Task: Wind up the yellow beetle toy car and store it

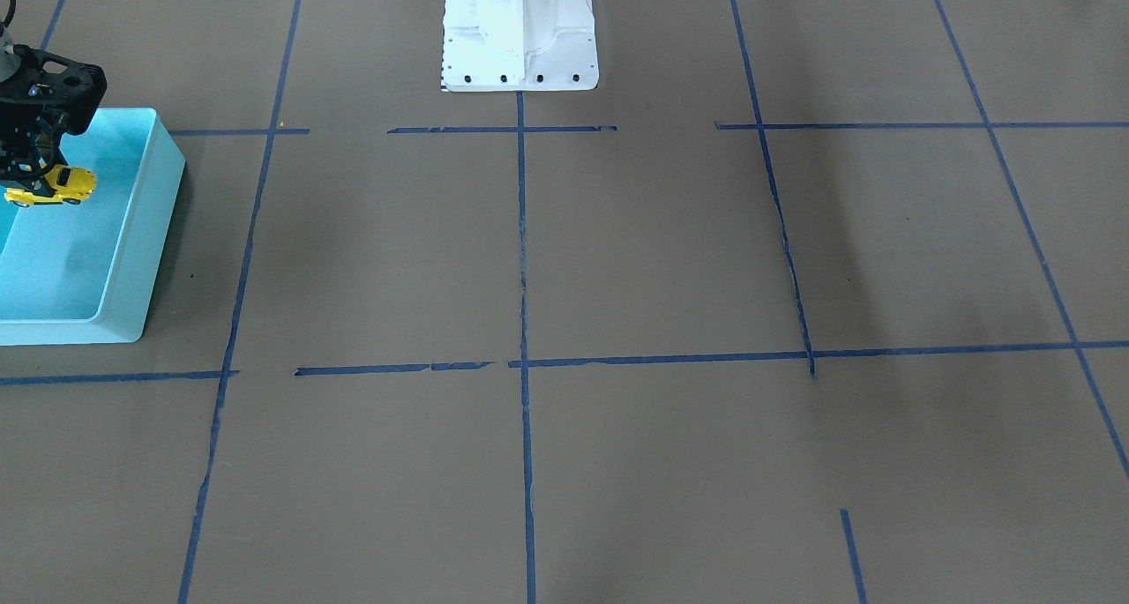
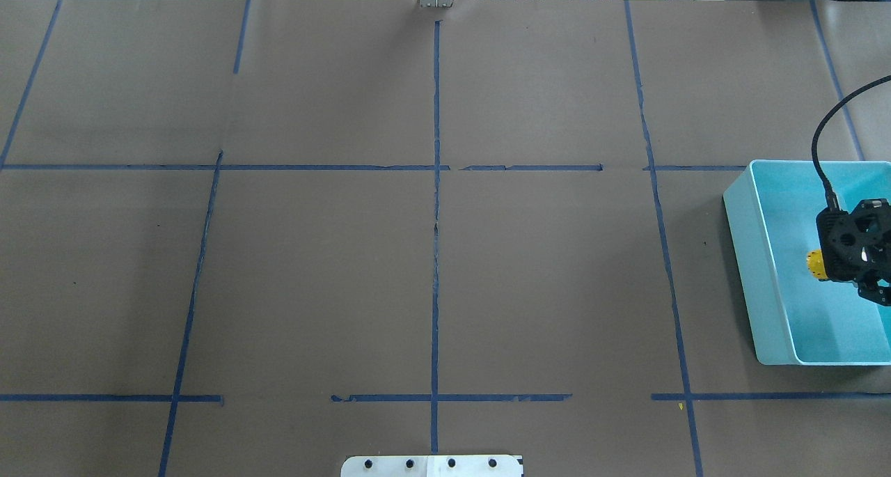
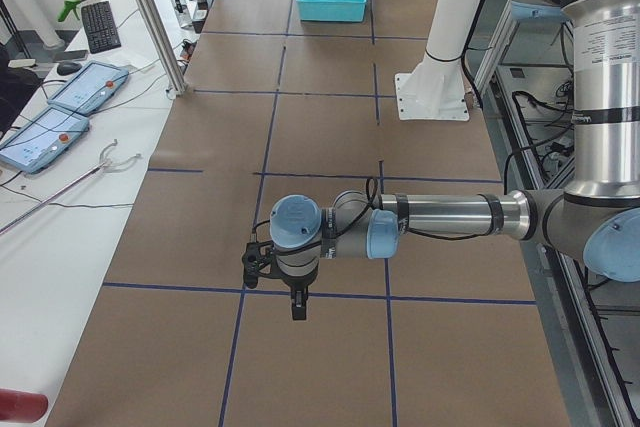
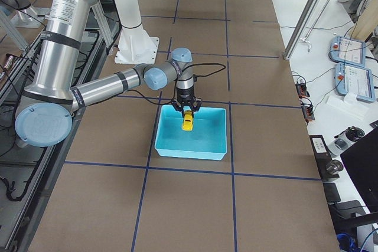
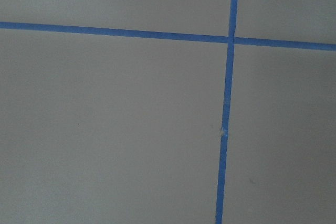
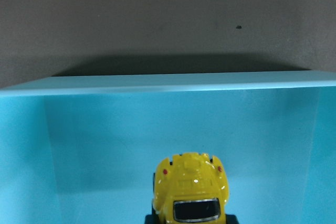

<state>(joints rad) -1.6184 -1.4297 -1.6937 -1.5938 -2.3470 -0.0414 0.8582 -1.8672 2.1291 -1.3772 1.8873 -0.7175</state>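
The yellow beetle toy car (image 1: 55, 187) hangs in my right gripper (image 1: 33, 177), which is shut on it over the inside of the turquoise bin (image 1: 145, 251). In the overhead view only one yellow end of the car (image 2: 814, 264) shows beside the gripper body. In the exterior right view the car (image 4: 188, 121) is a little above the bin floor (image 4: 207, 137). The right wrist view shows the car (image 6: 190, 187) over the bin's floor. My left gripper (image 3: 298, 307) points down at the bare table, far from the bin; I cannot tell if it is open or shut.
The table is brown paper with a grid of blue tape lines (image 1: 522, 234). The white robot base (image 1: 519, 31) stands at the table's near-robot edge. The bin sits at the table's end on my right side. Tablets and cables lie on a side table (image 3: 60, 107).
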